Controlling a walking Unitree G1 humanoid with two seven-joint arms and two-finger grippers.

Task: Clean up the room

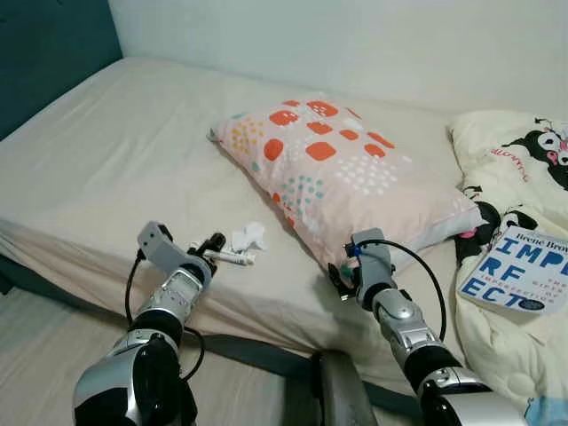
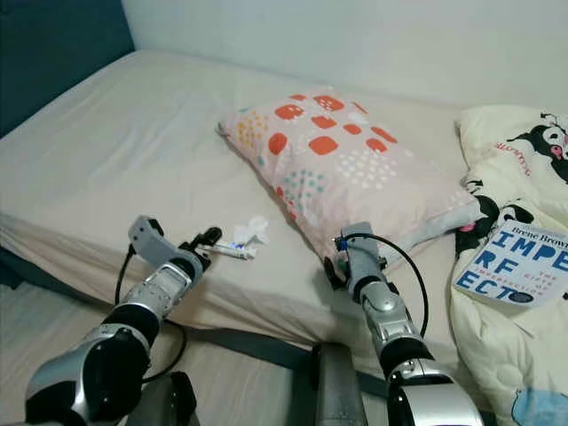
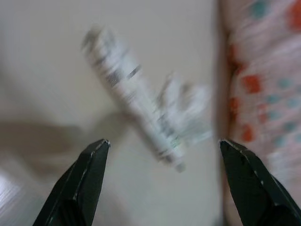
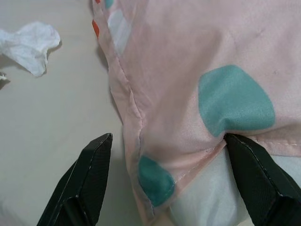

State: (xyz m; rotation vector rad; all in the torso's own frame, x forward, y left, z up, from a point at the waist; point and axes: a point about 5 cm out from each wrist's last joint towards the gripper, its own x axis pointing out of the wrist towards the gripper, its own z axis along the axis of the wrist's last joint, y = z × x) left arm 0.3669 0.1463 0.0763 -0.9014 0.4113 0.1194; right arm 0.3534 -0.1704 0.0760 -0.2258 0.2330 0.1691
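Nearest to me, the robot's two silver arms reach over the near edge of the bed [image 1: 106, 160], a wide mattress under a smooth cream sheet. The left gripper [image 1: 211, 246] sits at about seven o'clock in the head view, its two black fingers spread wide, tips pointed at a small white tube [image 1: 232, 256] lying flat on the sheet just beyond them, not touching it. In the left wrist view the tube [image 3: 136, 101] is a blurred slim cylinder with dark print, lying between the spread fingertips [image 3: 94, 160] but further out. Right behind the tube, touching it or nearly so, is a crumpled tissue [image 1: 248, 235], soft and ragged.

At about five o'clock the right gripper [image 1: 342, 277] is at the pillow's near corner, fingers wide apart with the seamed hem between them; I cannot tell whether they touch the cloth. The pillow [image 1: 337, 169] is plump and rectangular, pale pink cotton printed with orange squares, teal blobs and white dots, lying at a slant toward twelve o'clock.

Out at three o'clock a cream quilt [image 1: 515, 355] with black cartoon figures lies rumpled, a glossy blue-lettered book [image 1: 519, 271] resting on it. Far at ten o'clock stands a dark teal headboard [image 1: 44, 53].
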